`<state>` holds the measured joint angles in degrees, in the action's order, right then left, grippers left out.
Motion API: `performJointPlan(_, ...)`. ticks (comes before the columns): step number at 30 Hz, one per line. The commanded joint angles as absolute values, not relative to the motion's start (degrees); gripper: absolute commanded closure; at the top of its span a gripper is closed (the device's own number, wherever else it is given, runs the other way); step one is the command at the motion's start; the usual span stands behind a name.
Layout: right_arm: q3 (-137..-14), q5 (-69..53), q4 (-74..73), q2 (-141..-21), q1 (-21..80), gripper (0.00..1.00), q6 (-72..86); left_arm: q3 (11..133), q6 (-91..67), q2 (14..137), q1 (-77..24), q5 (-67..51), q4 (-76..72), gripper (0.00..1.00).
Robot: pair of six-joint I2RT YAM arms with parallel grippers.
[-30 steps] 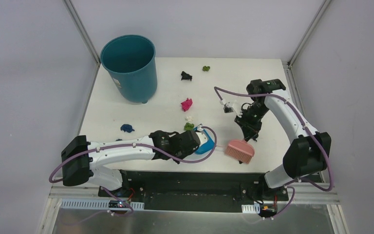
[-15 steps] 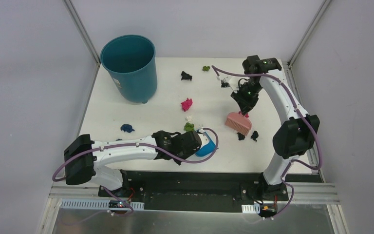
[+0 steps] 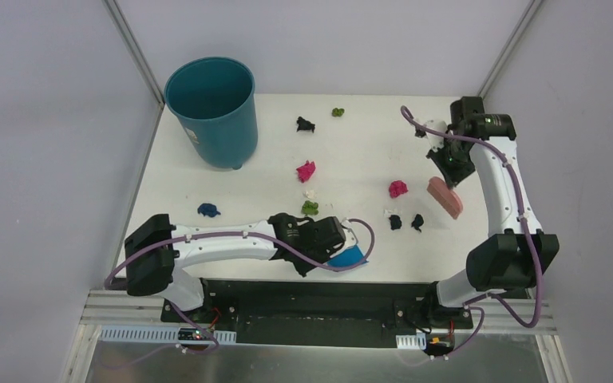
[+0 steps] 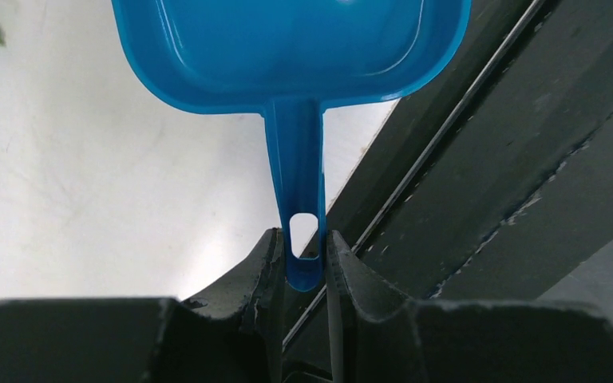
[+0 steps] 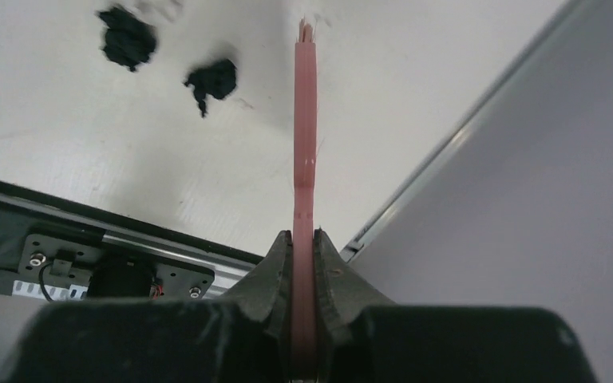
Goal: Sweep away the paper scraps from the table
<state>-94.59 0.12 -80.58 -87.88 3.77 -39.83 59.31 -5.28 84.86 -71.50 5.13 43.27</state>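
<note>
We see pink, black and green paper scraps (image 3: 306, 171) on a white table (image 3: 367, 155). Our bin (image 3: 215, 112) is teal, dustpan (image 4: 287, 48) blue, brush (image 3: 445, 197) pink.

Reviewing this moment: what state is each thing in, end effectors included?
left end effector: shut on the dustpan's handle.
right end effector: shut on the brush's handle.
dustpan: held at the table's near edge, no scraps visible inside.
brush: held near the right edge.
paper scraps: scattered loose on the table.
bin: upright, far left corner.
</note>
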Motion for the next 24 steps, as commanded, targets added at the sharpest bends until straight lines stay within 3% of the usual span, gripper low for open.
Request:
performJointPlan(1, -87.32, 11.57, -70.59, -84.54, 0.68, 1.0, -34.39, 69.05, -5.26, 89.36, -72.83, 3.74, 49.78, 1.0)
performJointPlan(13, -82.5, 2.63, -67.5, -86.39, 1.36, 1.0, -25.93, 88.71, -7.39, 106.06, -72.71, 0.83, 63.96, 1.0)
performJointPlan(24, -75.24, -5.38, -68.74, -84.3, 13.69, 1.0, -22.52, 96.35, -6.83, 113.77, -72.45, 0.09, 63.9, 1.0)
